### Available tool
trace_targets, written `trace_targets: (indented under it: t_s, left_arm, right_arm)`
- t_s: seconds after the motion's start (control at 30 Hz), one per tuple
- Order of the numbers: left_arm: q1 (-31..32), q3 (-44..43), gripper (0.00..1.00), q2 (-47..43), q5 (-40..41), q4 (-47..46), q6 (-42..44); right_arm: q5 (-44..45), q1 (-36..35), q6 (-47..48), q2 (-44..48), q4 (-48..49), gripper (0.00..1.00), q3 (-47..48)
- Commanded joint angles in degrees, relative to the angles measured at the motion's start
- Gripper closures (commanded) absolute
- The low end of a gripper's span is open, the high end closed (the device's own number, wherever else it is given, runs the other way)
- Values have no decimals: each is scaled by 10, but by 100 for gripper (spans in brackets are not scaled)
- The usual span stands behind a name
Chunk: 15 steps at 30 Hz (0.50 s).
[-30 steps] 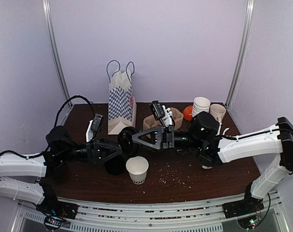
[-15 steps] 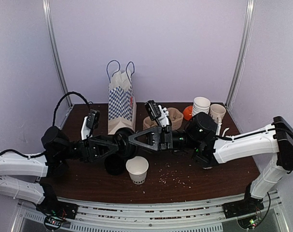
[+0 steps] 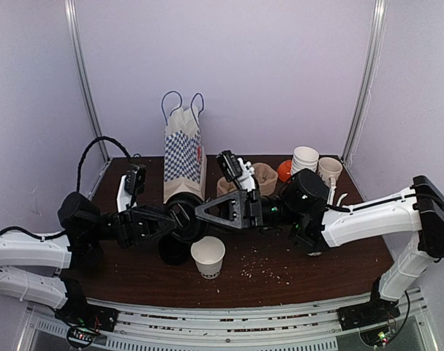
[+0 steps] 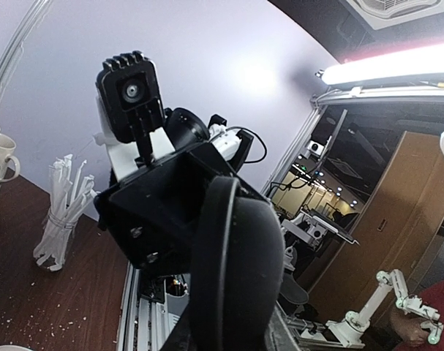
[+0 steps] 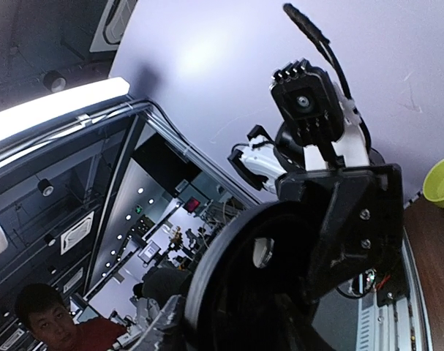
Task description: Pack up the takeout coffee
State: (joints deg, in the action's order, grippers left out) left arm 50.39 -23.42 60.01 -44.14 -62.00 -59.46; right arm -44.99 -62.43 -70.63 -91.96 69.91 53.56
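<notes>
**Lid in the air between both grippers, cup open on table**

Lid (image 3: 186,219): black, round, off the table (image 3: 317,256), standing on edge between my two grippers at centre-left. Left wrist view shows it edge-on, filling the foreground (image 4: 232,270). Right wrist view shows its hollow face (image 5: 258,285).

Right gripper (image 3: 203,213): fingers opening at the lid's right rim, with nothing else in them.

Left gripper (image 3: 172,219): reaches in from the other side, one finger lying across the lid's face in the right wrist view. Fingers straddle the lid. I cannot tell whether they press on it or sit slightly apart.

Cup (image 3: 208,257): white paper, upright, top uncovered. It is on the table just below the two grippers, touching neither.

Carrier tray (image 3: 265,178): brown pulp, at the back of the table behind my right wrist, right of the checked bag (image 3: 183,164). Partly hidden, and well apart from the cup.

Other: crumbs (image 3: 258,259) are scattered right of the cup. Stacked cups (image 3: 305,159) are at back right. A glass of straws (image 4: 57,227) shows in the left wrist view.
</notes>
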Motion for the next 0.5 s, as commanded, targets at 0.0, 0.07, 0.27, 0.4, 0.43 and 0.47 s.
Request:
trace_targets:
  t_s: [0.0, 0.07, 0.27, 0.4, 0.43, 0.47]
  left_arm:
    - [2, -14, 95, -27, 4, 12, 30]
    - [2, -16, 96, -38, 12, 41, 43]
    - [2, -30, 98, -61, 31, 142, 75]
    - [2, -38, 98, -66, 39, 176, 77]
    - [2, -43, 98, -67, 43, 191, 78]
    - [2, -48, 99, -67, 46, 205, 81]
  right_arm:
    - [11, 0, 71, 34, -112, 51, 17]
    - [22, 1, 111, 53, -182, 37, 23]
    - [68, 0, 252, 97, -446, 25, 81]
    - [92, -2, 302, 101, -545, 27, 117]
    - [97, -3, 307, 100, -557, 29, 122]
    - [101, -3, 311, 101, -566, 32, 127]
